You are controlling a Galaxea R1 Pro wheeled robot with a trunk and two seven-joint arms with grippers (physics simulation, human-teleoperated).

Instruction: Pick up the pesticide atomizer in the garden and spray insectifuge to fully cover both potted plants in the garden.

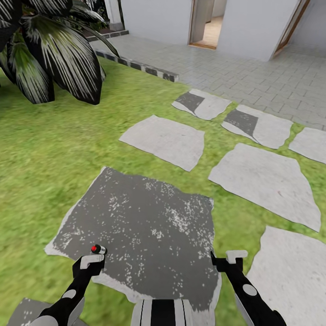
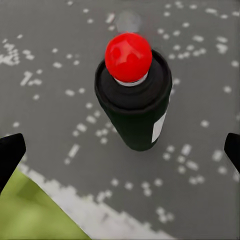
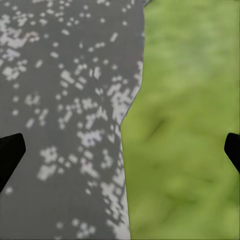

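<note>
The pesticide atomizer (image 1: 98,249) stands upright on a big flat stone (image 1: 149,226) in the lawn (image 1: 50,149), near the stone's left front edge. The left end effector (image 1: 92,261) is just in front of it, and the right end effector (image 1: 231,260) is well off to the right. More stepping stones (image 1: 165,140) lie behind and to the right. A big bush (image 1: 50,59) stands far back on the left.

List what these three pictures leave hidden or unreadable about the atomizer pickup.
- Head view: the pesticide atomizer body shows only small, just beyond the left gripper, beside its red cap.
- Left wrist view: the fingers are cut by the edges.
- Atomizer label: a sliver, unreadable.
- Right gripper: fingertips only, over stone and grass.
</note>
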